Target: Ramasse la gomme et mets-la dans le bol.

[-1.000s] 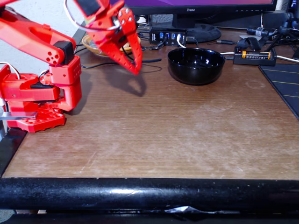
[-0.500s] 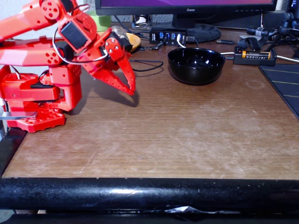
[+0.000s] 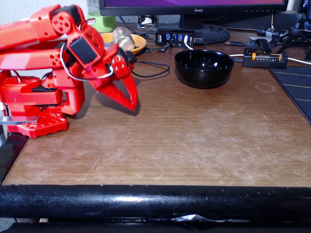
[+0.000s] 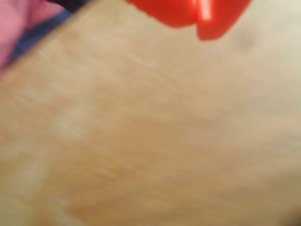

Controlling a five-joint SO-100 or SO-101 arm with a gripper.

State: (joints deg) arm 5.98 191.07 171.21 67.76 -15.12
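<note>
The black bowl (image 3: 204,68) sits near the desk's (image 3: 194,141) back edge, in front of the monitor stand. I can spot no eraser on the wood, and the bowl's inside is too dark to tell. The red gripper (image 3: 130,103) hangs folded low by the arm's base at the left edge, its fingers pressed together on nothing. I'd say the drop is done; otherwise, finding the eraser comes next.

Glossy red plastic arm (image 3: 43,43), pointed fingers (image 3: 127,97), looping white cable (image 3: 82,75).
</note>
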